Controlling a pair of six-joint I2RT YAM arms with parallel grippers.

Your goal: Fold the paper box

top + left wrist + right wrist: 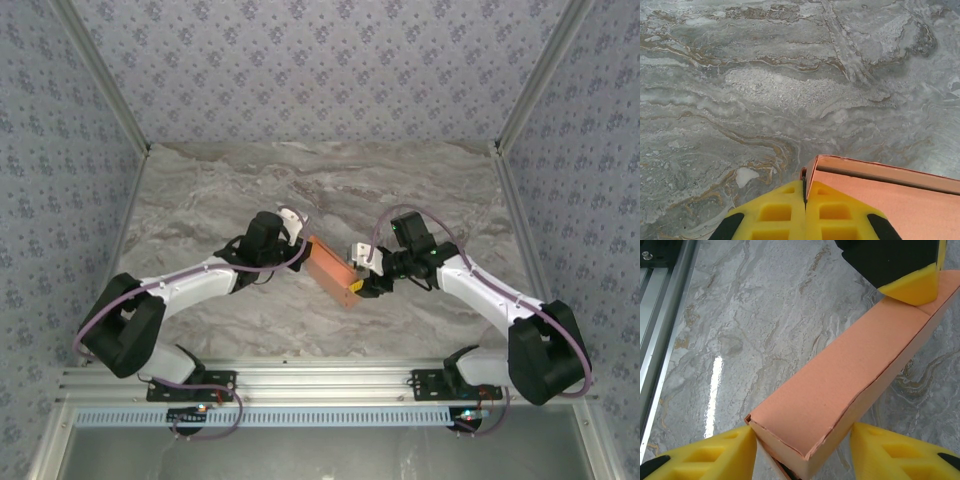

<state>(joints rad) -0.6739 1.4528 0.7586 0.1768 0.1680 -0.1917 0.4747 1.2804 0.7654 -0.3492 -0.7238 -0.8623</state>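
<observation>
While the left gripper (805, 192) pinches it — the paper box (333, 270), right gripper (804, 432) astride, grip unclear.

No text, label, brand or number can be read anywhere

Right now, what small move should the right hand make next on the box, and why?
Probably close the right hand a little further. It straddles the near end of the box, where the top flap's corner stands slightly up. The left hand is shut on the far end, so the box should hold steady.
</observation>
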